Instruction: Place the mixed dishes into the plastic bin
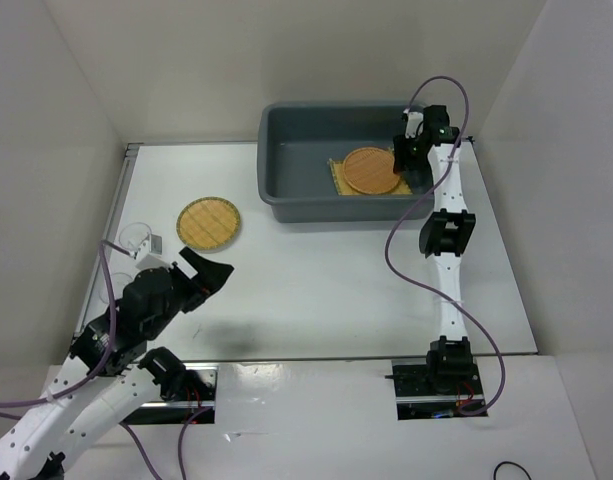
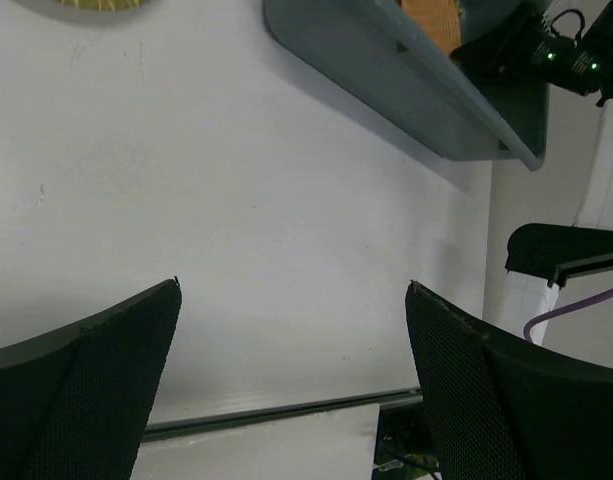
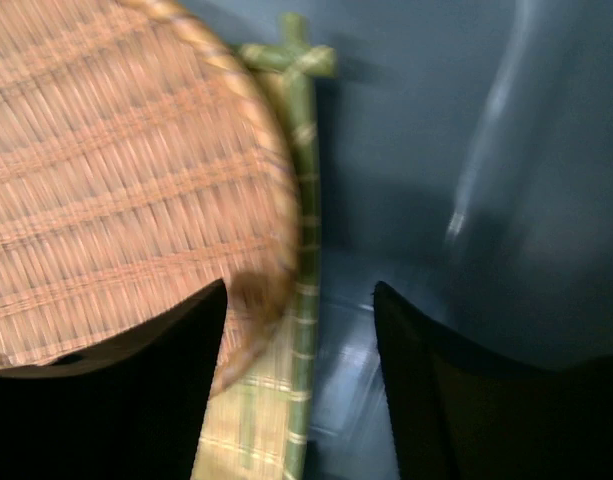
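Right wrist: right end effector point(image 3: 299, 290) open over orange-brown disc point(image 3: 106, 170); left end effector point(image 2: 293, 290) open, empty.

Jaws apart — white table point(image 2: 286, 200), grey bin point(image 2: 406, 80)

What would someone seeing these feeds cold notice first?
Most likely the grey bin at the far right of the table, with the orange-brown disc lying on the square yellow mat inside and the right gripper over them, jaws open. Next, what is outside the bin: the green-rimmed woven disc to its left and the clear glass cup near the left edge, close to the left gripper, jaws also open.
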`<state>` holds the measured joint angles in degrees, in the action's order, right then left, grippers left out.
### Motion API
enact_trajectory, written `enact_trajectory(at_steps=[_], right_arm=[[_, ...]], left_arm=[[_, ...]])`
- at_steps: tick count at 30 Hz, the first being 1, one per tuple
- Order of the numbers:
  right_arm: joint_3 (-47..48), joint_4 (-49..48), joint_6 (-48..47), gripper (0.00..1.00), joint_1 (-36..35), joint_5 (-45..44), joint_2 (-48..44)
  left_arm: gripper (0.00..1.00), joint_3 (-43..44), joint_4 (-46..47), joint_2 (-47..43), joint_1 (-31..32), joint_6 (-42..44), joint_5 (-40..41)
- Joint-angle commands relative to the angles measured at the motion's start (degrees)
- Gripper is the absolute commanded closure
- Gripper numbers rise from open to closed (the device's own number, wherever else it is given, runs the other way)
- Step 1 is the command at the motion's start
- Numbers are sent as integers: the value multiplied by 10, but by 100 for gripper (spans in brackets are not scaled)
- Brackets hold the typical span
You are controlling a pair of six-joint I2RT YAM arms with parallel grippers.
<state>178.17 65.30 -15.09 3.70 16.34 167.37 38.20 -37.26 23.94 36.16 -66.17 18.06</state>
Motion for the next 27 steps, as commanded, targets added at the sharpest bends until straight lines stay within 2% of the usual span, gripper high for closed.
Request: enact_trajectory(at_steps=[1,2,4,7,9,10,11,12,13,14,15,16,17,22,24,25,27], right_arm=[[15,4,-7,32,3,-29,-26],[15,4,-1,30,3,-16,-34],[15,4,4,15,8,-2,-53],[15,13,10,7,15,44,-118],[15,45,-9,4,20,113,-182],[15,61,-33,2,20,133,-201],[15,78,-44,2,20,148,-236],[-15,93,-44,2,20,163,-258],[-50,93,-38,2,20,163,-286],[-77,93,-44,2,26,163,-330],[-126,93,-44,2,26,168,-351],[-150,93,-51,2,34,168,-371],[-172,93,-58,2,34,168,-390],[-300,93,-71,2,47,168,-498],[-384,93,-94,2,59,161,-534],[-448,93,-103,2,59,166,-547],[-516,82,-129,2,75,177,-586]], left_arm=[[1,67,12,36,-3,40,46],[1,82,4,72,-3,50,65],[1,121,-32,122,-3,68,96],[1,215,-83,272,-8,80,174],[1,253,-83,312,-31,80,203],[1,253,-29,327,-72,103,191],[1,244,7,327,-99,118,168],[1,216,74,340,-133,134,92],[1,204,96,352,-171,134,47],[1,196,112,370,-246,141,-1],[1,196,122,395,-280,151,-49],[1,204,122,450,-310,169,-131],[1,210,122,476,-352,178,-162],[1,210,197,553,-423,192,-260],[1,210,213,600,-448,197,-305],[1,210,219,613,-453,197,-313],[1,203,244,636,-458,197,-320]])
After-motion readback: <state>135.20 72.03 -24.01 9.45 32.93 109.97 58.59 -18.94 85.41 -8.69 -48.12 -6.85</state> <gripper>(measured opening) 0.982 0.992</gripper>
